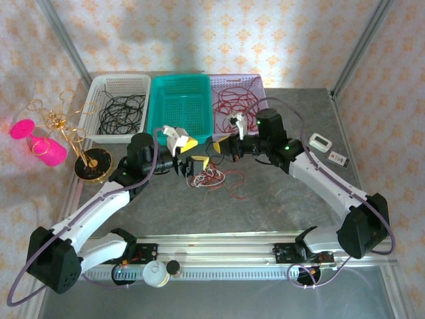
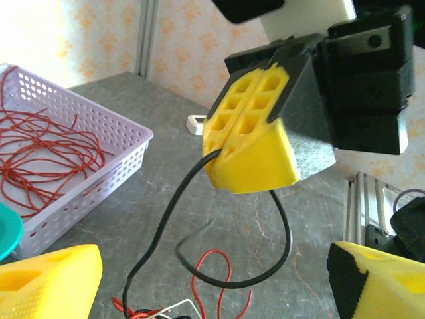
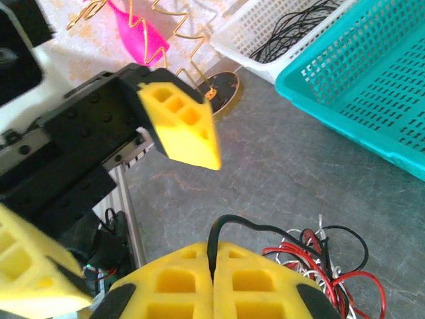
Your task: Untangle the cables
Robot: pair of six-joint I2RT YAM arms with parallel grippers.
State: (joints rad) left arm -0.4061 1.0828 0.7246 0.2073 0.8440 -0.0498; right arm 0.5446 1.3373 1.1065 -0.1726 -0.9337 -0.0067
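A tangle of red, black and white cables point(image 1: 207, 177) lies on the grey table between my two grippers. In the right wrist view my right gripper point(image 3: 212, 256) is shut on a black cable point(image 3: 265, 229) that runs from its yellow fingers down into the tangle point(image 3: 322, 262). The left wrist view shows that same gripper point(image 2: 252, 143) from the front, the black cable point(image 2: 287, 229) hanging from it in a loop above a red strand point(image 2: 226, 279). My left gripper point(image 2: 212, 276) stands open right next to it, nothing between its fingers point(image 2: 50, 279). From above, the left gripper point(image 1: 192, 153) and right gripper point(image 1: 216, 147) nearly meet.
Three baskets line the far side: a white one point(image 1: 119, 83) with black cables, an empty teal one point(image 1: 182, 83), and a lilac one point(image 1: 255, 83) with red cables. A gold wire stand point(image 1: 89, 163) with pink cups stands at the left. Small white devices point(image 1: 322, 141) lie at the right.
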